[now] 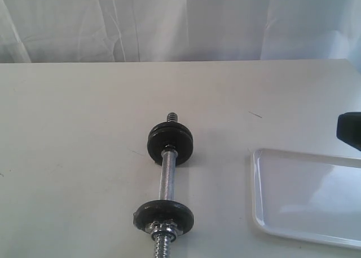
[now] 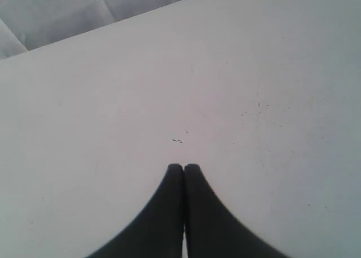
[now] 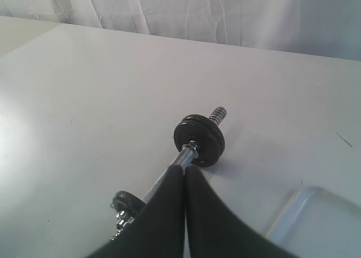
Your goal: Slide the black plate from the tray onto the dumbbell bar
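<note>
The chrome dumbbell bar point(image 1: 167, 178) lies on the white table, pointing away from the near edge. A thick black disc stack point(image 1: 170, 139) sits on its far end and a single black disc point(image 1: 163, 214) on its near end. I cannot tell which of them is the black plate. The white tray point(image 1: 255, 185) at the right holds nothing in the part I see. My right gripper point(image 3: 185, 169) is shut and empty, held high above the table and pointing toward the bar point(image 3: 184, 155). My left gripper point(image 2: 183, 167) is shut and empty above bare table.
A black part of my right arm point(image 1: 350, 131) shows at the right edge, above the tray's far side. White cloth point(image 1: 169, 21) hangs behind the table's far edge. A corner of the tray point(image 3: 287, 210) shows in the right wrist view.
</note>
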Controlling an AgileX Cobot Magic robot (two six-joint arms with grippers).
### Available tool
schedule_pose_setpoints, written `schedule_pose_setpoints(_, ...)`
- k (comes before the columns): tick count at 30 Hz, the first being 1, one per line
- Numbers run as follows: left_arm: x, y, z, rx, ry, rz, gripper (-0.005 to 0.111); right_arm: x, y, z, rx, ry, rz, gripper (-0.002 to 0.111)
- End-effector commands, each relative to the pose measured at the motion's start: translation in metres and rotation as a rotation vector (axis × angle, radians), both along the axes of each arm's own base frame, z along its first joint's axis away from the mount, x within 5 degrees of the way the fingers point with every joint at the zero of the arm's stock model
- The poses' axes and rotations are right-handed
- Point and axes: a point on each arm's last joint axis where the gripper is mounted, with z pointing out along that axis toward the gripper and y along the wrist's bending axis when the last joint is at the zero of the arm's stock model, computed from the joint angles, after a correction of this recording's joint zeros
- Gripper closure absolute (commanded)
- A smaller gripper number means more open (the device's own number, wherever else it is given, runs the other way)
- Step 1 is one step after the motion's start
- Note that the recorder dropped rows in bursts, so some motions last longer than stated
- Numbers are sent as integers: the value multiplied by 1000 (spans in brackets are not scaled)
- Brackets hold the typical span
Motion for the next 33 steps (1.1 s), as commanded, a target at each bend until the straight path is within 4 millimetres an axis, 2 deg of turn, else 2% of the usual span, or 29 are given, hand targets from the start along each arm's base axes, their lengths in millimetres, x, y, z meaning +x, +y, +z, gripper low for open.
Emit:
schedule_pose_setpoints(1,-2,0,-6,-215,58,73,107,0,0,-1,-3,-5,-4,108)
schedule_pose_setpoints(4,-2,0,-7,-333,68,124,107,0,0,-1,-3,-5,-4,108)
schedule_pose_setpoints(28,-1,1,-5,-332,46,133,107,0,0,-1,-3,-5,-4,108)
schedule_pose_setpoints(33,-1,1,-5,-332,46,133,107,-4,5,0,-9,-26,90,108)
